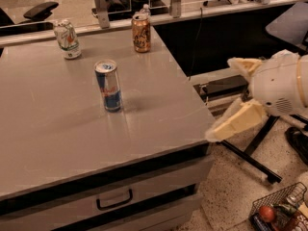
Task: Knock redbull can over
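The redbull can stands upright near the middle of the grey table. It is tall and slim, blue and silver with a red logo and a silver top. My gripper is at the right, off the table's right edge and higher than the tabletop. Its white round body is behind it. Its two cream fingers are spread apart, with nothing between them. The gripper is well to the right of the can and does not touch it.
A wider orange-brown can and a dented white can stand at the table's far edge. The table has a drawer with a handle in front. A wire basket sits on the floor at bottom right.
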{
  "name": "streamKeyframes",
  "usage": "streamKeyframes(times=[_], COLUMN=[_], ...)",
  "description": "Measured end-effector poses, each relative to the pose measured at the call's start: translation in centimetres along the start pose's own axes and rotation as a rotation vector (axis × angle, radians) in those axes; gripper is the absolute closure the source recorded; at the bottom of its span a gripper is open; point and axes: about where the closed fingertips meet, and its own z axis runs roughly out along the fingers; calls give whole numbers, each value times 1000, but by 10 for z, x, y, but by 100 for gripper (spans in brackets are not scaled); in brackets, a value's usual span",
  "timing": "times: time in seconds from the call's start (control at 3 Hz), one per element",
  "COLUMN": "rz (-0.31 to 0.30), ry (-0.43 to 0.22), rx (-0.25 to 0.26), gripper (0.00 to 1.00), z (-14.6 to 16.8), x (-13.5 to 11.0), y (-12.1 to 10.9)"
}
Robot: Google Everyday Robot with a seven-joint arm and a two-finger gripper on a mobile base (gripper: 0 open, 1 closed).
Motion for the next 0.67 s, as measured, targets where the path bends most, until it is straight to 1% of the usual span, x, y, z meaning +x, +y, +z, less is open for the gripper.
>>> streamKeyframes(times=[0.33,0.67], rz=[-21,-8], ry=[-107,-102], rx=[-3,-6], gripper=[0,0], z=[8,5], x=[-36,-36], y=[8,8])
